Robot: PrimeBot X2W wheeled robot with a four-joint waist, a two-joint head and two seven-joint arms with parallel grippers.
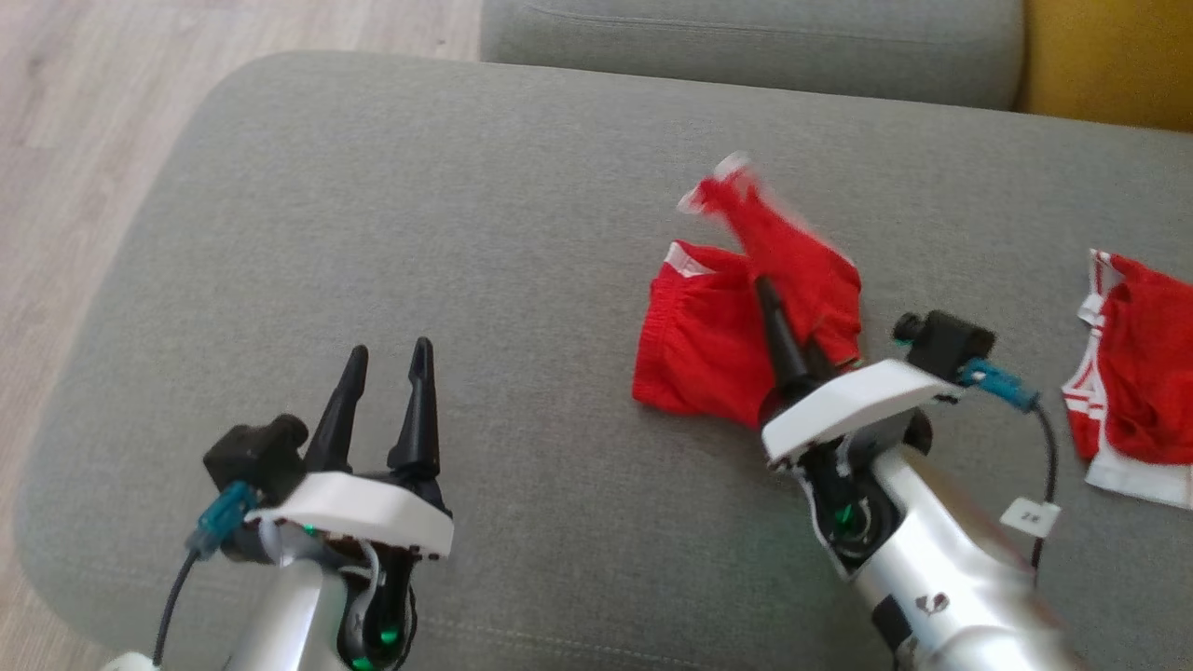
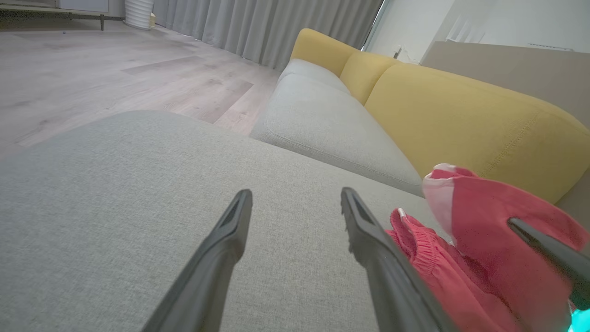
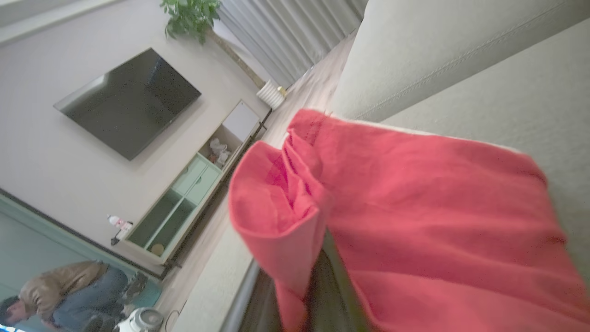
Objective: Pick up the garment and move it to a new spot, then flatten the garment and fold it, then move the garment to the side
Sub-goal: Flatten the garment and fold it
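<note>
Head: red shorts [image 1: 708, 345], white-trimmed, one end lifted off the grey cushion [image 1: 466, 233]; right gripper [image 1: 766, 289] clamped on them; left gripper [image 1: 390, 352] spread, empty; second pair [image 1: 1142, 373] at right, two total.
Left wrist: shorts crumpled beside spread fingers [image 2: 368, 230].
Right wrist: shorts draped over fingers.

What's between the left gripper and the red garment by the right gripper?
Only bare grey cushion separates left gripper and garment, seen in the head view.

Support: grey sofa cushion [image 1: 373, 233]
On its middle: red garment [image 1: 699, 345], partly raised
On its right side: second red garment [image 1: 1142, 373], white trim
</note>
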